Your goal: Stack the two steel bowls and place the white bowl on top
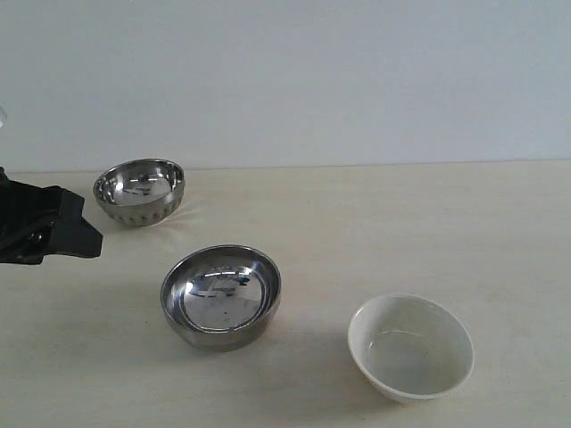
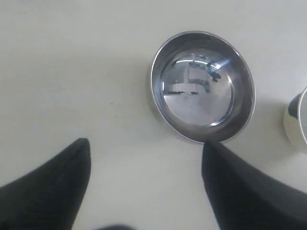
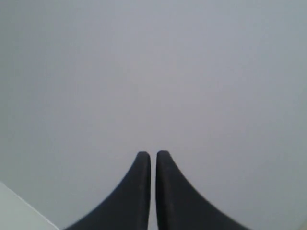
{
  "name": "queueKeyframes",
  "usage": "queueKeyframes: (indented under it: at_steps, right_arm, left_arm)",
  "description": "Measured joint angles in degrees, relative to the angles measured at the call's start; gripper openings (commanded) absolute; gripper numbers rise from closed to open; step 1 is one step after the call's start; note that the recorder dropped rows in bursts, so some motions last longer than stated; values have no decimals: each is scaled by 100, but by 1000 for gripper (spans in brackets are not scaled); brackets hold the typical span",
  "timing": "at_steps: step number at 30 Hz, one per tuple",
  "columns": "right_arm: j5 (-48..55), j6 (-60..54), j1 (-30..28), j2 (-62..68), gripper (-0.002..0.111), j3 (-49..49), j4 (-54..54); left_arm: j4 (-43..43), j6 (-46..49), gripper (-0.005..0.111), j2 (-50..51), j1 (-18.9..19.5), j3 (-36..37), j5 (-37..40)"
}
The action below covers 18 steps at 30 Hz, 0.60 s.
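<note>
The wider plain steel bowl [image 1: 220, 297] stands upright near the table's middle; the left wrist view shows the same bowl [image 2: 202, 86] just beyond my fingers. The smaller dimpled steel bowl [image 1: 140, 191] sits at the back left. The white bowl [image 1: 410, 347] rests at the front right, and only its edge [image 2: 297, 120] shows in the left wrist view. My left gripper [image 2: 146, 148] is open over bare table with nothing between its fingers; in the exterior view its black body [image 1: 40, 227] hangs at the left edge. My right gripper [image 3: 149, 155] is shut, empty, and faces a blank wall.
The cream table [image 1: 401, 232] runs back to a pale grey wall [image 1: 312, 80]. The three bowls stand apart from one another, with bare table between them. The right arm does not show in the exterior view.
</note>
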Motion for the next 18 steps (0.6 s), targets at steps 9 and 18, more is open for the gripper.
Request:
queueKeyframes:
  at_steps: [9,18]
  right_arm:
    - [3506,-2349,0,3196,2,-4099,-2145]
    - [5767,-4239,0,5969,44,-6273,-2011]
  left_arm:
    - [0,0,62,0,0,0,-276]
    - [0,0,62,0,0,-289,-706]
